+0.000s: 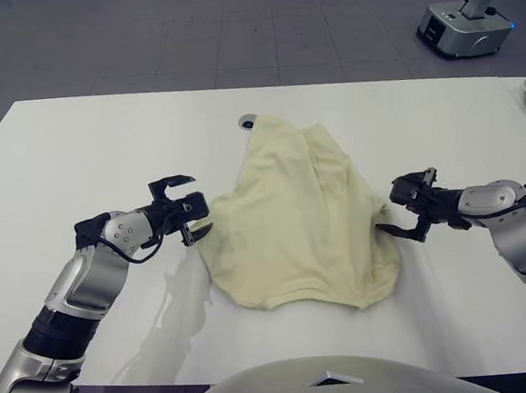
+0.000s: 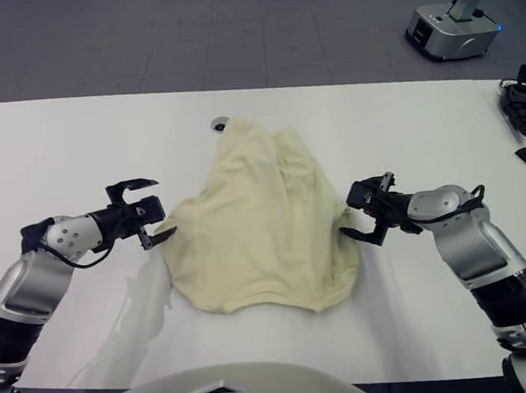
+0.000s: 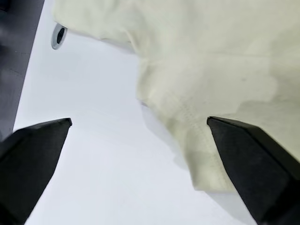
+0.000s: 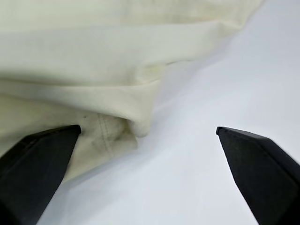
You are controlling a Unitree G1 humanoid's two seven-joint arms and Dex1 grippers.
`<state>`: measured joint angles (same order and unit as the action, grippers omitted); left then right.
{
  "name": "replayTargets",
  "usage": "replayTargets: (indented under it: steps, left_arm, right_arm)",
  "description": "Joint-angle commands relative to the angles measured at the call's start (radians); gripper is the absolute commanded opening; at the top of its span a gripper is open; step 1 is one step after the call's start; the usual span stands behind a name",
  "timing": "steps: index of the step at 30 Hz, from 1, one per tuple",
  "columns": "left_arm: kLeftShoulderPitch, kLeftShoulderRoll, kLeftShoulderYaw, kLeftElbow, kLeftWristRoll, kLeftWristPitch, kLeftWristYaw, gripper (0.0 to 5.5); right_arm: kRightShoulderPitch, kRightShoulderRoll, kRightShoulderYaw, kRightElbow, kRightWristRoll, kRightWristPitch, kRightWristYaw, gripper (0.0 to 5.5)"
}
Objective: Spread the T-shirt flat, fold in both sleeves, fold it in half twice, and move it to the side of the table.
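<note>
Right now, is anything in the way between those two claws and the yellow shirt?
Nothing visible is. The left gripper and right gripper are both open, right at opposite edges of the cream T-shirt on the white table.

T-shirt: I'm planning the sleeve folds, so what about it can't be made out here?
- Sleeves and collar: in the eye views the T-shirt lies bunched, and its own folds cover them.
- Its outline: both wrist views cut it off at their edges.
- Whether the left gripper or right gripper touches cloth: too small in the eye views.
</note>
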<state>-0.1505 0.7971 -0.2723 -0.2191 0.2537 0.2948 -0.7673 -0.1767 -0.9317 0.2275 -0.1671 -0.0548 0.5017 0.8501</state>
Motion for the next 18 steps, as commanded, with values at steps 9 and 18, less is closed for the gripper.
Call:
replayTargets:
  steps: [9,18]
  left_arm:
    - [0.28,0.169,0.069,-0.166,0.03,0.084,-0.08,5.37]
    - [0.423,0.221,0.135,-0.363,0.006,0.239,-0.118,5.37]
  right_arm:
    - [0.191,-0.194,-0.085,-0.103,-0.026,0.013,0.114,5.4]
    - [0.292,-0.244,-0.188,-0.265,0.042,0.109,0.174,5.4]
